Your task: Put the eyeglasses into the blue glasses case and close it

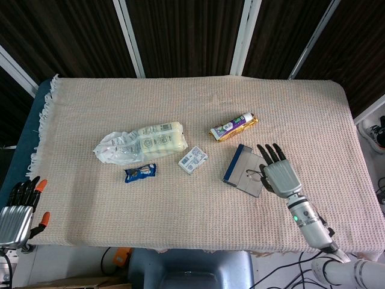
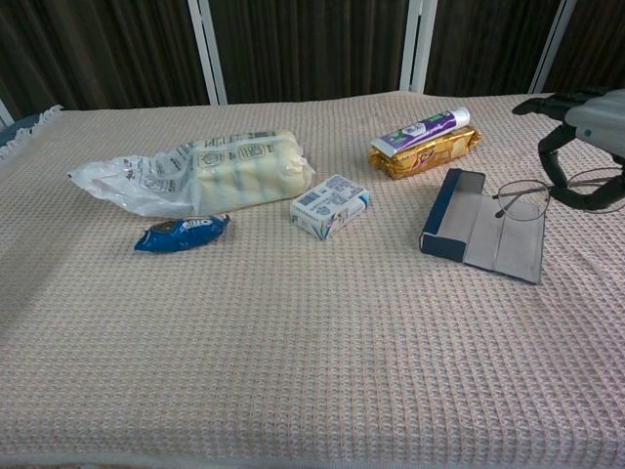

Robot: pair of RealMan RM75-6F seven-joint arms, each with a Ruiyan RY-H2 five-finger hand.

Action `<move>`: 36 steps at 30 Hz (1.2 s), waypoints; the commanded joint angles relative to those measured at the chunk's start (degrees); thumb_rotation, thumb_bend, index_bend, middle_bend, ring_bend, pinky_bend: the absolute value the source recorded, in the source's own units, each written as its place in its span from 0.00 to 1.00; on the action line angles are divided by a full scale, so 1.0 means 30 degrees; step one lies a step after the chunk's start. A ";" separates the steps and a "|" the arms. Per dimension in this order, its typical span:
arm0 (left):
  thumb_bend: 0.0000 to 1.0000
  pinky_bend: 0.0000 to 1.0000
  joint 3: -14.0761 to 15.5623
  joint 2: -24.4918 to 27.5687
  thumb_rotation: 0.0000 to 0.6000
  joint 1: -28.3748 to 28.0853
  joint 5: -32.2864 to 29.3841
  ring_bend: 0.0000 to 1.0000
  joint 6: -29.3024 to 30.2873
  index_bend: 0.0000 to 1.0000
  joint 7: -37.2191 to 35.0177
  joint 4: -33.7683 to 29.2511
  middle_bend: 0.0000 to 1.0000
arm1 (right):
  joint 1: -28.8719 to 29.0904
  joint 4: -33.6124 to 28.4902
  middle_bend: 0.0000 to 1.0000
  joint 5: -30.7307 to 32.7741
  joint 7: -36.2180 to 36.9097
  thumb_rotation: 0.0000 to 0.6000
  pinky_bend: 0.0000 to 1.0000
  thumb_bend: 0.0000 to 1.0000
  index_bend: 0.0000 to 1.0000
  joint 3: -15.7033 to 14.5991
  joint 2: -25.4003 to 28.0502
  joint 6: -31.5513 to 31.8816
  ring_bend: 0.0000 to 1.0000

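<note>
the right hand [image 2: 584, 137] holds the eyeglasses [image 2: 547, 195] pinched between thumb and a finger, raised above the open blue glasses case [image 2: 483, 230]. in the chest view the hand is cut off at the picture's right edge, so only part of it and part of the far lens show; the near lens hangs over the grey inner flap of the case. whether the frame touches the case cannot be told. in the head view the right hand [image 1: 278, 174] sits just beside the case [image 1: 246, 170], its back to the camera, and the glasses [image 1: 257, 174] are only a thin, faint wire shape at the case's right edge.

the case lies open and flat on the woven tablecloth [image 1: 90, 205], its blue spine toward the small white box [image 1: 193, 160].

the left hand [image 1: 17, 208] shows only in the head view, low at the left edge beyond the table, holding nothing, its fingers slightly apart; its lower part is cut off.

further left lie a blue snack packet [image 2: 182, 233] and a clear bag of pale rolls [image 2: 200, 173]. behind the case, a toothpaste tube [image 2: 422, 128] rests on a gold packet [image 2: 430, 150].
</note>
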 commanded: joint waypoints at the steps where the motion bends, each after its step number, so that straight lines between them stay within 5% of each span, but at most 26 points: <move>1: 0.39 0.06 -0.0033 -0.0110 1.00 -0.0106 -0.0107 0.00 -0.0173 0.00 0.0258 -0.0042 0.00 | -0.0140 0.1452 0.14 -0.0597 0.1053 1.00 0.07 0.67 0.77 -0.0208 0.0034 -0.0793 0.00; 10: 0.39 0.06 -0.0089 -0.0305 1.00 -0.0238 -0.0369 0.00 -0.0407 0.00 0.0772 -0.0073 0.00 | 0.0134 0.4038 0.14 -0.4292 0.4969 1.00 0.07 0.67 0.77 -0.1134 -0.0068 -0.1106 0.00; 19: 0.39 0.06 -0.0119 -0.0469 1.00 -0.0342 -0.0605 0.00 -0.0604 0.00 0.1211 -0.0108 0.00 | 0.0908 0.5360 0.14 -0.5481 0.6940 1.00 0.07 0.67 0.77 -0.1408 -0.0175 -0.2738 0.00; 36: 0.39 0.06 -0.0132 -0.0514 1.00 -0.0493 -0.0813 0.00 -0.0833 0.00 0.1364 -0.0133 0.00 | 0.2173 0.6169 0.14 -0.4859 0.4173 1.00 0.06 0.68 0.77 -0.0278 -0.1260 -0.4825 0.00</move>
